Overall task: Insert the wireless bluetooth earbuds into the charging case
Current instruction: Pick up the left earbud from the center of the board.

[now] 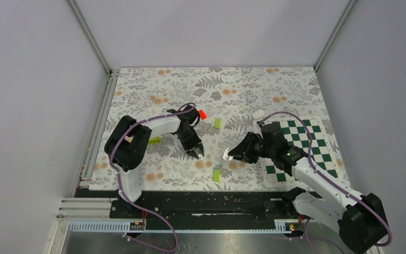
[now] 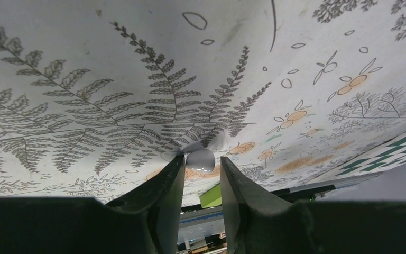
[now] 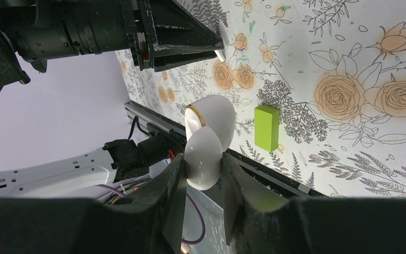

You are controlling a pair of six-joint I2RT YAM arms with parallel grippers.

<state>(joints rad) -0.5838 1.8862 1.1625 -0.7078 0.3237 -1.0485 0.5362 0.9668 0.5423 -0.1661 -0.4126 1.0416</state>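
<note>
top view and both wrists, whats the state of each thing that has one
charging case: lid open, held between two fingers
earbud: out of the case, loose between the open fingertips
right gripper: shut on the charging case
left gripper: slightly open around the earbud
green block: lying flat, apart from both grippers

Left arm: rises from its base at the near edge, forearm angled toward mid-table, wrist pitched down. Left gripper: tips low over the table, fingers narrowly apart, a small white earbud loose between their ends. Right arm: stretched from its base toward mid-table, wrist near level. Right gripper: pointed at the left gripper, near it but apart, fingers clamped on the lower half of the charging case, whose lid stands open.
</note>
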